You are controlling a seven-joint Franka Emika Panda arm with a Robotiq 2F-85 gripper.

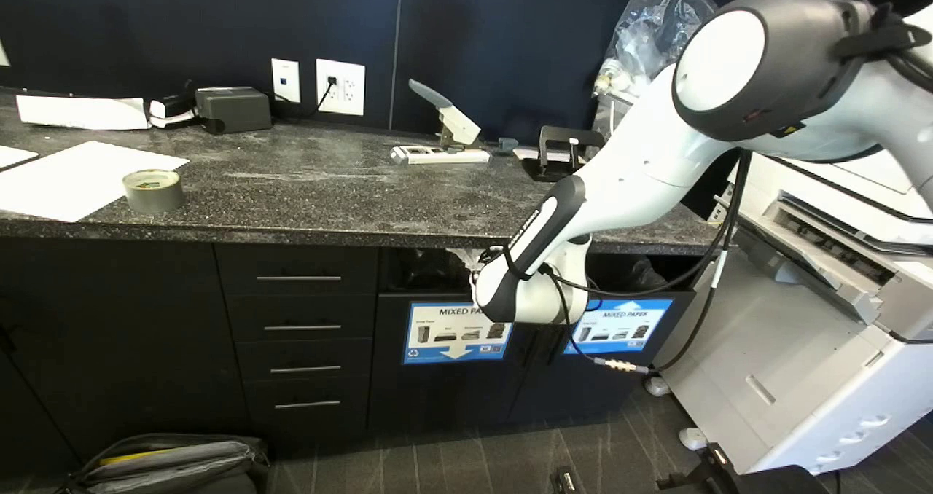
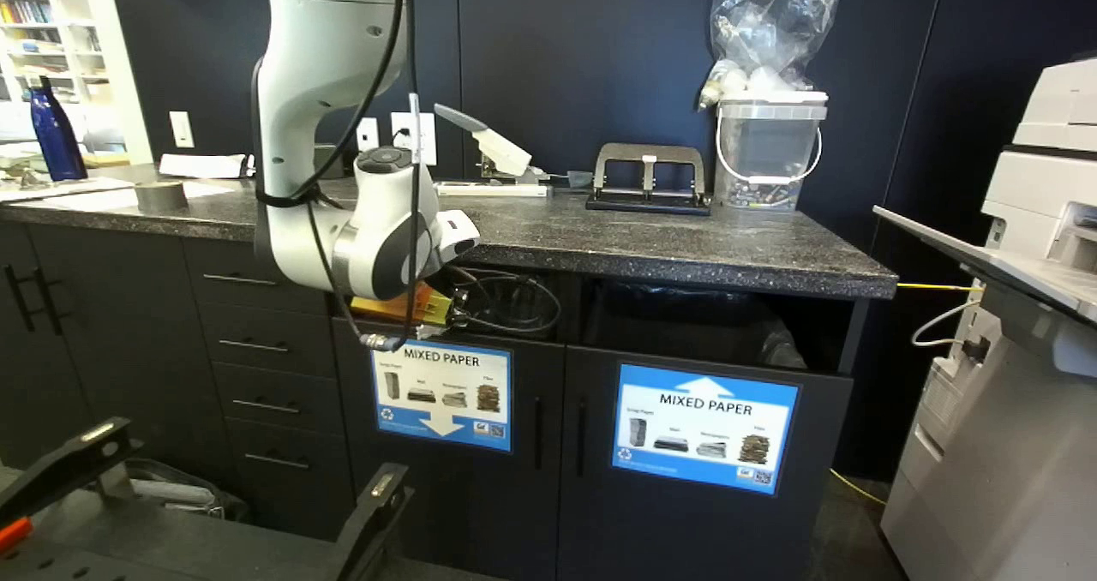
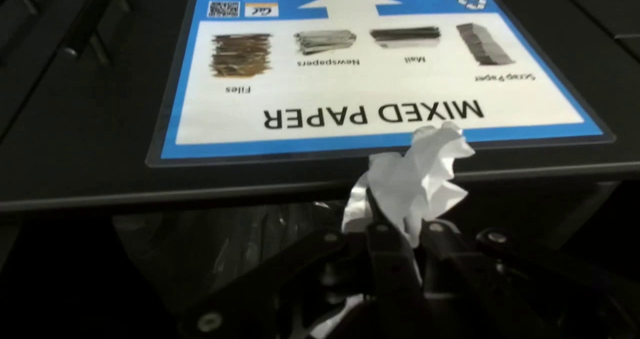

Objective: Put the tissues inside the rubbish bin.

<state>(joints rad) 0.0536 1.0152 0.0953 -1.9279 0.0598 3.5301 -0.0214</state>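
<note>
Currently the jaws are pinched together on a crumpled white tissue (image 3: 412, 179), which juts beyond their tips near the top edge of the rubbish bin's front panel (image 3: 100, 149), labelled MIXED PAPER, beneath the speckled tabletop (image 1: 321, 188).

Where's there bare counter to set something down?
The dark speckled countertop is bare between the round grey tape roll and the long white stapler, and in front of the black metal hole punch. Crowded: the back, from stapler past punch to clear plastic bucket; beside the tape roll, white paper sheets lie.
</note>
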